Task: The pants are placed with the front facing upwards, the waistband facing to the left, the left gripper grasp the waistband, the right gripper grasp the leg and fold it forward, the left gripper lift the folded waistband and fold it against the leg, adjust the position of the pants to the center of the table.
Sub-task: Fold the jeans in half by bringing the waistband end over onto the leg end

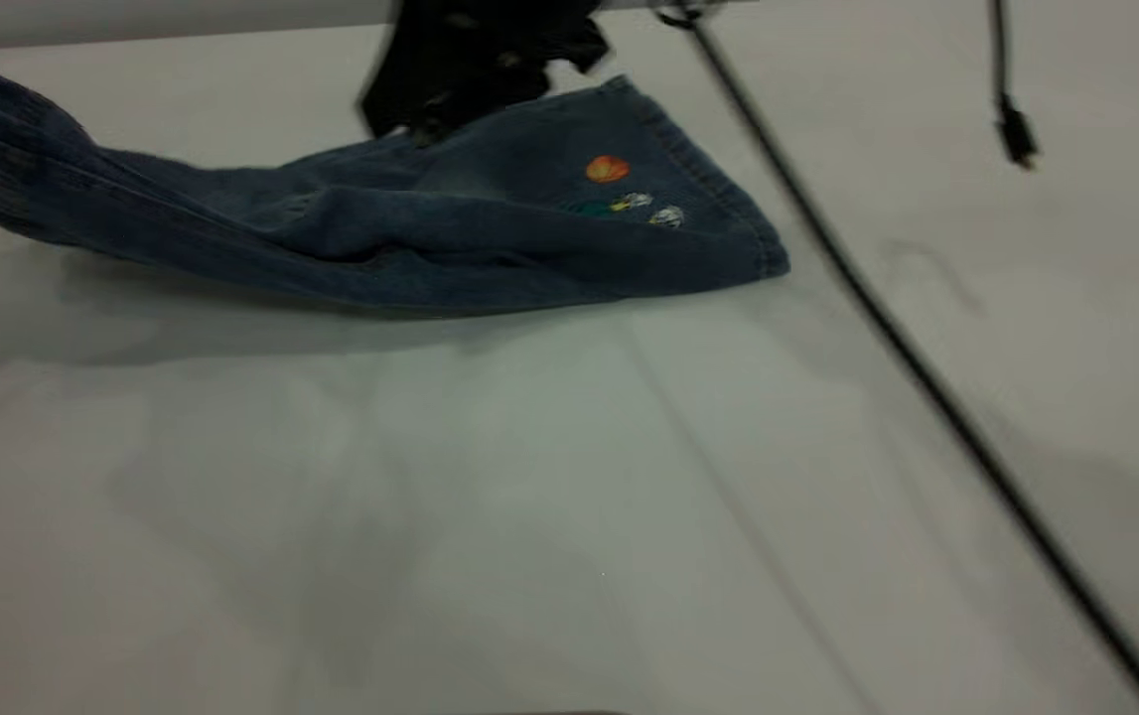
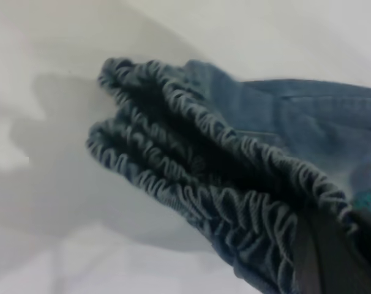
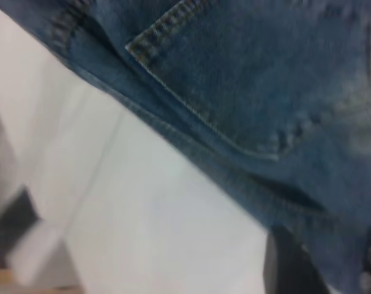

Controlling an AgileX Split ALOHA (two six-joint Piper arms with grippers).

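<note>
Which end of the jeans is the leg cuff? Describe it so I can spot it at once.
On the white table, the jeans stretch across the far half. Follow them rightward to the flat hemmed cuff. It alone carries small patches, one orange; the opposite end is the ruffled elastic waistband.

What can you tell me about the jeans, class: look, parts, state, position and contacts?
The jeans are dark blue denim with a gathered elastic waistband, a stitched pocket and small coloured patches near the hemmed leg end. They lie folded lengthwise and crumpled across the far part of the grey table, the left end lifted off it. A dark tool meets the fabric's far edge; a black cable runs alongside.
</note>
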